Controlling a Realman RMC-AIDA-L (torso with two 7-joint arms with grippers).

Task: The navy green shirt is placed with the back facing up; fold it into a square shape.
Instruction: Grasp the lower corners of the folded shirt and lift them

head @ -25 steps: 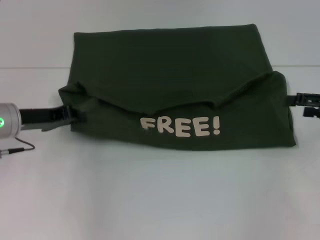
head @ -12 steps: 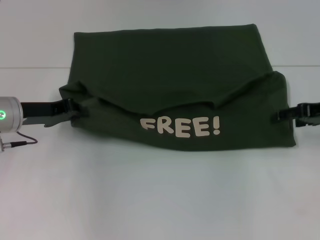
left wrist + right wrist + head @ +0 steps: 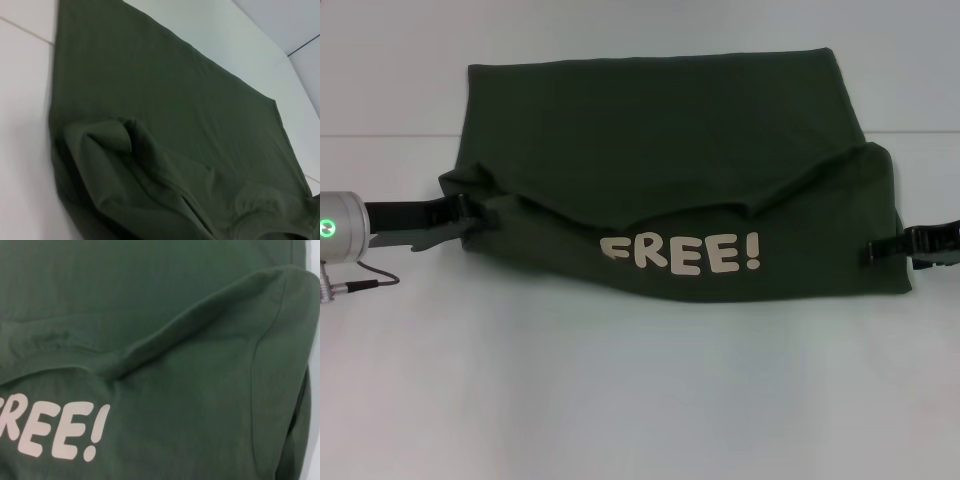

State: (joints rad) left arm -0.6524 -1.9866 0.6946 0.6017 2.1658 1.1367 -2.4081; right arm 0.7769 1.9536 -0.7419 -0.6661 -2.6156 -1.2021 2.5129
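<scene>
A: Where does the navy green shirt [image 3: 670,170] lie?

B: It lies spread on the white counter [image 3: 640,390], partly folded. Its near part is turned over onto itself, so the cream "FREE!" lettering [image 3: 680,253] faces up along the near band, while the plain olive cloth stretches away behind it. The folded-over edge sags in the middle and rises toward both sides.

A: And the left gripper [image 3: 470,218]?

B: It reaches in level from the left side, and its black jaws meet the shirt's left edge at the end of the fold. The cloth bunches right at the jaws, which look closed on that edge. From the left wrist view, the crumpled fold lies just ahead of the jaws and the flat panel of the shirt [image 3: 165,105] runs away beyond it.

A: What about the right gripper [image 3: 880,248]?

B: It comes in from the right side, its black jaws over the shirt's right edge, level with the lettering. Whether the jaws are wide, narrow or pinching the cloth cannot be told. In the right wrist view, the shirt [image 3: 165,295] fills the space ahead of the jaws, with the end of the lettering [image 3: 50,427] and the raised fold between it and the plain part.
</scene>
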